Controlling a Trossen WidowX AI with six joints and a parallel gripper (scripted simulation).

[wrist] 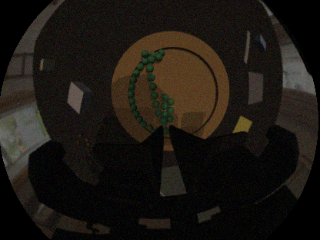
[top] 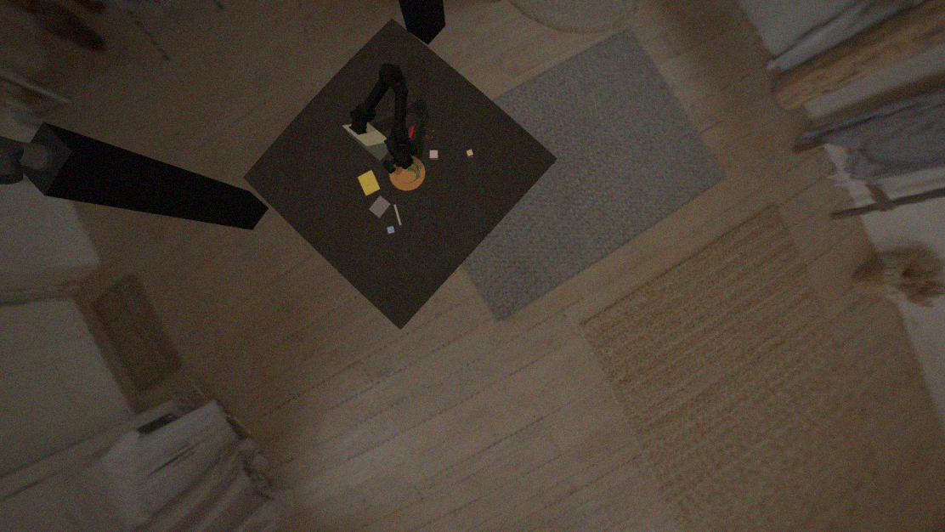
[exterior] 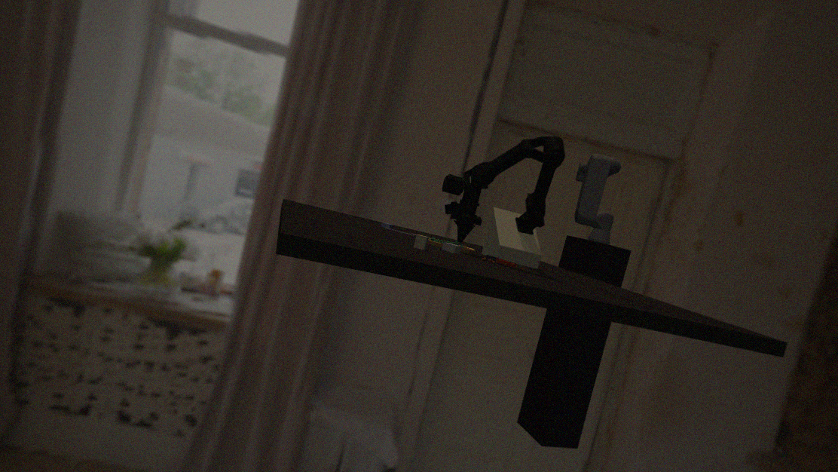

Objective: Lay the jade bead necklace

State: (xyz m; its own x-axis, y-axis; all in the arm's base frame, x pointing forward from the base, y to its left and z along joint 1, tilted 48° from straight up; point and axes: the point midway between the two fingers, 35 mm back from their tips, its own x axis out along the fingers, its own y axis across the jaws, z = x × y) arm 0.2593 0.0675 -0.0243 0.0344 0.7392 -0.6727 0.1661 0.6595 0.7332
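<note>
The round orange-brown bead board (top: 403,184) (wrist: 200,41) lies on the dark table, with a thin dark ring groove. The jade bead necklace (top: 416,172) (wrist: 152,86) lies on it. In the wrist view one strand follows the groove's left side; another runs down inside the ring to a bunch of beads near my fingertips. Several beads bunch at the upper left, some outside the groove. The groove's right side shows no beads. My gripper (exterior: 462,239) (wrist: 165,128) is low over the board's near edge, shut on a necklace bead. The fingers partly hide the held part.
A cream wedge-shaped block (top: 367,135) (exterior: 515,235) stands beside the arm. A pink cube (top: 433,154) (wrist: 75,97), a yellow block (top: 368,182) (wrist: 242,125), a grey tile (top: 379,206) (wrist: 255,88) and a pale stick (top: 397,214) (wrist: 247,47) lie around the board. A red piece (top: 411,132) lies near the arm.
</note>
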